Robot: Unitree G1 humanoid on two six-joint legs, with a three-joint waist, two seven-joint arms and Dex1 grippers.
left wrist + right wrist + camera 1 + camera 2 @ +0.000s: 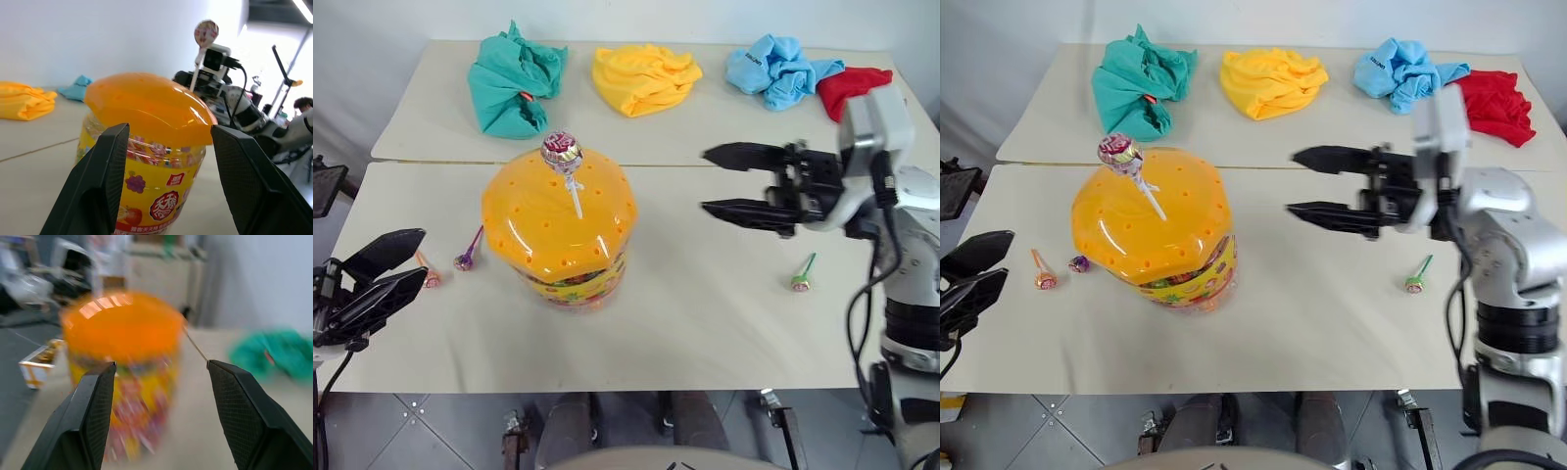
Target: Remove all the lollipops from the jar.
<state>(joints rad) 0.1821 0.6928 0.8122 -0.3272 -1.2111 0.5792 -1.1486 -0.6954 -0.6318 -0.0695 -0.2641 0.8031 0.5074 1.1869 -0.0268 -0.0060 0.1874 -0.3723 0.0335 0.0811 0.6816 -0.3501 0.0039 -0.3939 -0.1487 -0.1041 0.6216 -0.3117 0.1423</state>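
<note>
The jar (553, 211), a clear tub with an orange domed lid dotted with holes, stands left of the table's centre. One lollipop (562, 150) with a white stick stands upright in the lid. Three lollipops lie on the table: an orange-stick one (430, 277) and a purple-stick one (465, 258) left of the jar, and a green-stick one (802, 278) at the right. My right gripper (707, 180) hovers open and empty to the right of the jar, pointing at it. My left gripper (419, 257) is open and empty at the left edge, facing the jar (146, 147).
Four crumpled cloths lie along the far table: teal (514, 78), yellow (641, 76), blue (778, 67) and red (850, 88). A seam separates the far table from the near table (705, 313). The near table's front edge runs well in front of the jar.
</note>
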